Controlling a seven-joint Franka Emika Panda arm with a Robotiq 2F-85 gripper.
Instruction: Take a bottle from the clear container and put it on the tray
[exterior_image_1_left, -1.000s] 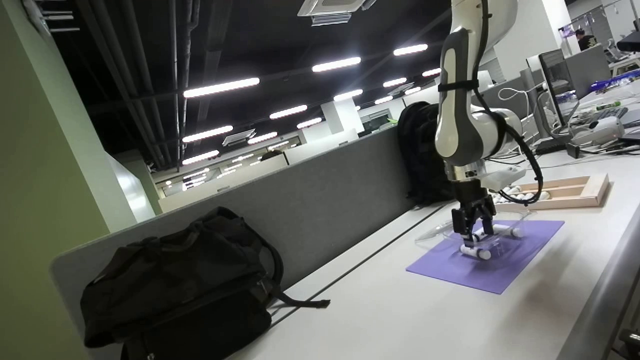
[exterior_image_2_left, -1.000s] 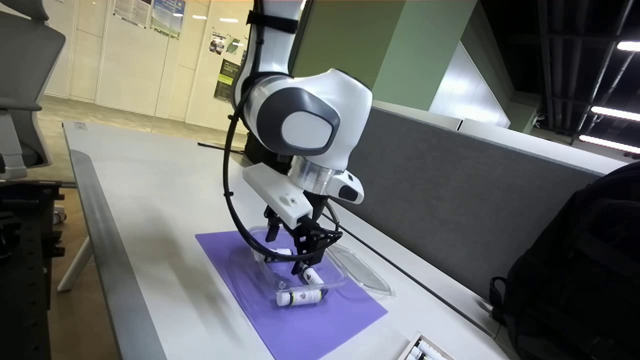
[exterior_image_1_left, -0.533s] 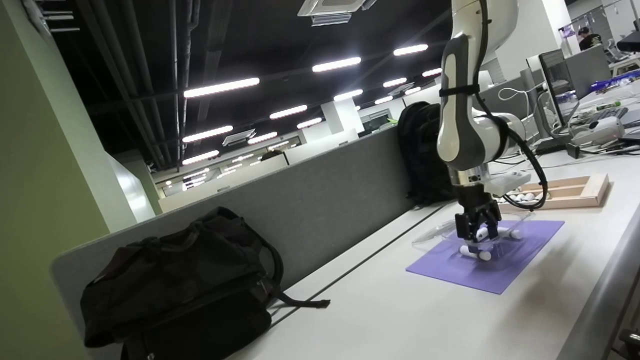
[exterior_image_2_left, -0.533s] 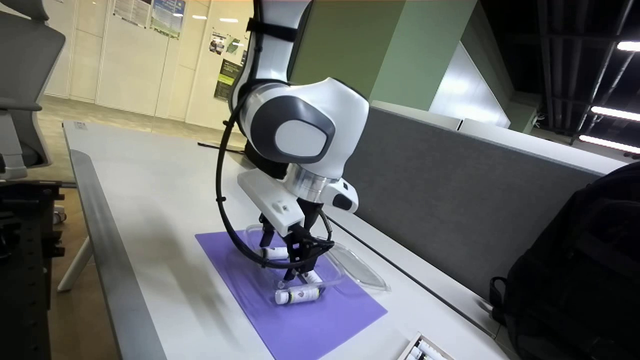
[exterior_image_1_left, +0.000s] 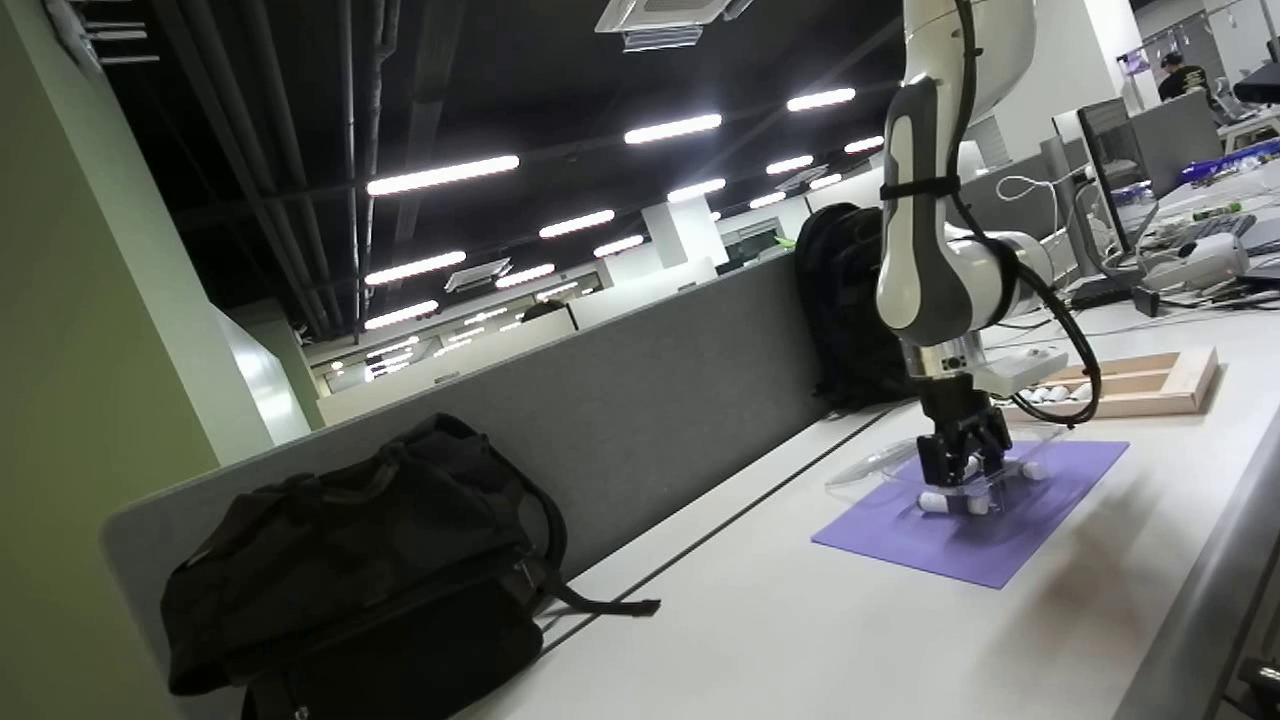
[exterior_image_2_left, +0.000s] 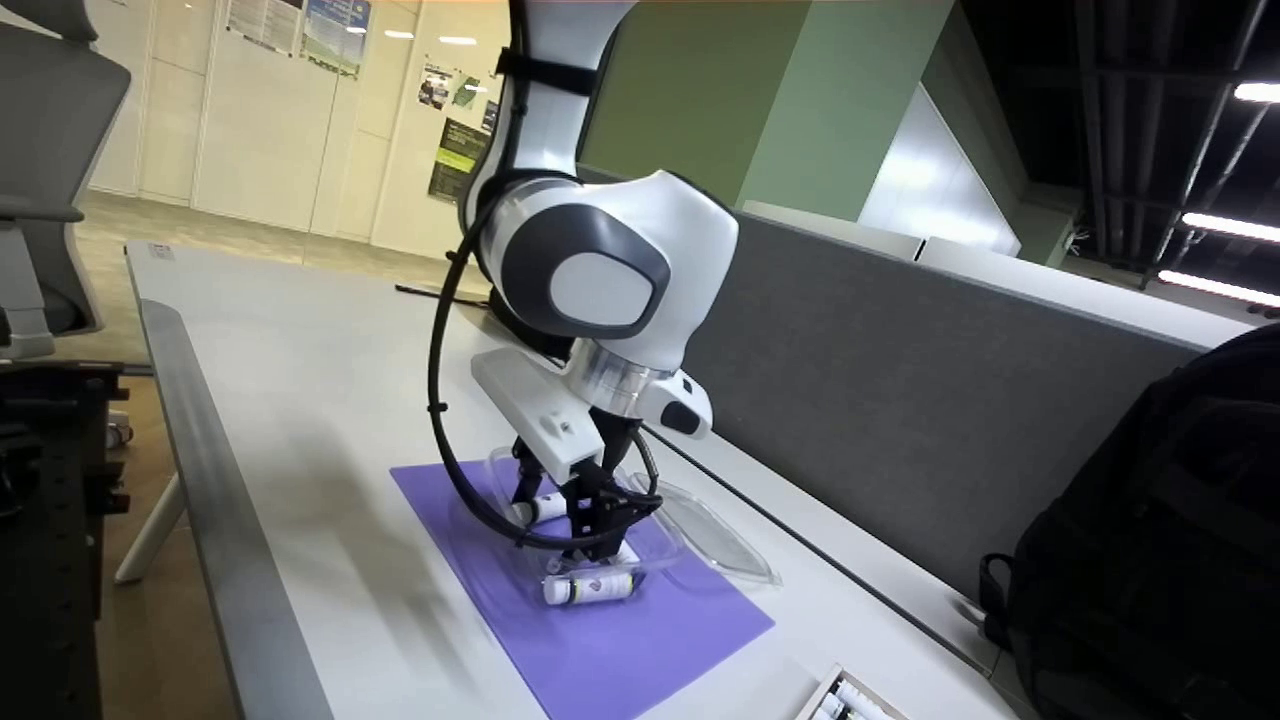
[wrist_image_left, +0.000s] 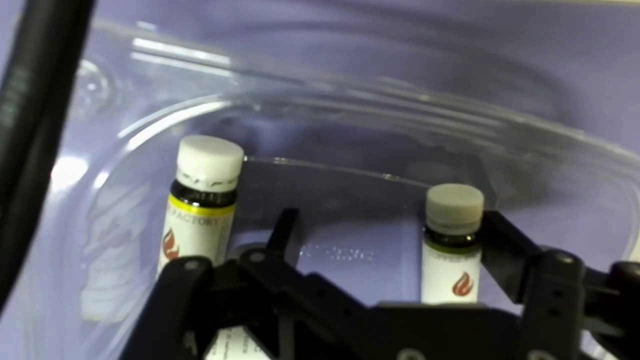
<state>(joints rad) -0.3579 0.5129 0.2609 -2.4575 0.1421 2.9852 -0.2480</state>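
The clear container (wrist_image_left: 540, 129) stands on the purple mat (exterior_image_2_left: 650, 655) and holds a few small white-labelled bottles. In the wrist view my gripper (wrist_image_left: 390, 216) is open, with its fingers down inside the container. One bottle (wrist_image_left: 452, 265) lies between the fingers, close to the right finger and well apart from the left one. Another bottle (wrist_image_left: 200, 205) lies outside the left finger; a third bottle (wrist_image_left: 237, 346) is mostly hidden by the gripper. The open gripper shows in both exterior views (exterior_image_1_left: 968, 488) (exterior_image_2_left: 548, 530). The light-wood tray (exterior_image_1_left: 1190, 382) stands beyond the mat with several bottles in it.
The clear lid (exterior_image_2_left: 712, 530) lies beside the container towards the grey partition (exterior_image_2_left: 900, 390). Black backpacks (exterior_image_1_left: 370, 570) (exterior_image_1_left: 845, 310) rest against the partition. A monitor (exterior_image_1_left: 1110, 170) and cables stand past the tray. The tray's corner (exterior_image_2_left: 822, 692) shows in an exterior view.
My gripper has moved lower into the container and sideways, so a bottle is now between its fingers. The container, its bottles and the lid have shifted slightly. The fingers remain open.
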